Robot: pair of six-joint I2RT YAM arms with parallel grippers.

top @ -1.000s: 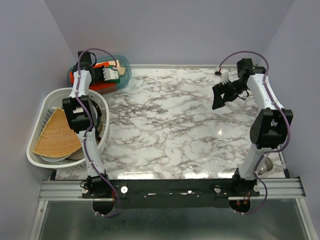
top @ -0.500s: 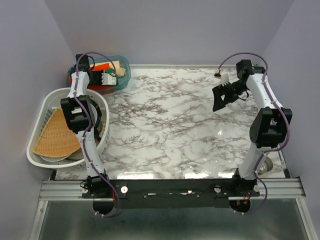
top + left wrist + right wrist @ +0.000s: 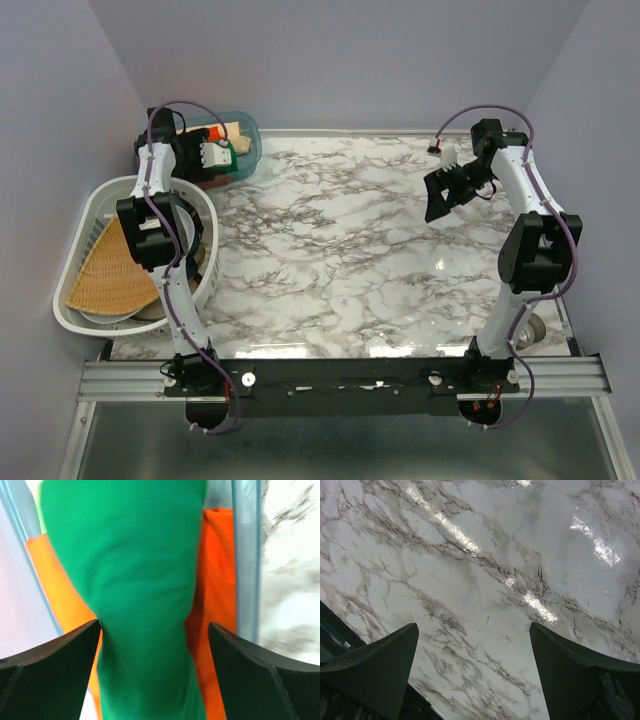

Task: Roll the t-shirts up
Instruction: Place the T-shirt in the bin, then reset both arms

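green t-shirt (image 3: 145, 595), between wide-spread left tool (image 3: 154, 625)

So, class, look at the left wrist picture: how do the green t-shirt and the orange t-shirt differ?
Colour: the green t-shirt is solid green, the orange t-shirt bright orange.
Layer: the green t-shirt lies on top; the orange t-shirt lies beneath, showing as strips on both sides.
Place: the green t-shirt fills most of the open left gripper; the orange t-shirt barely enters it.
Shared: both are soft fabric in the clear bin.
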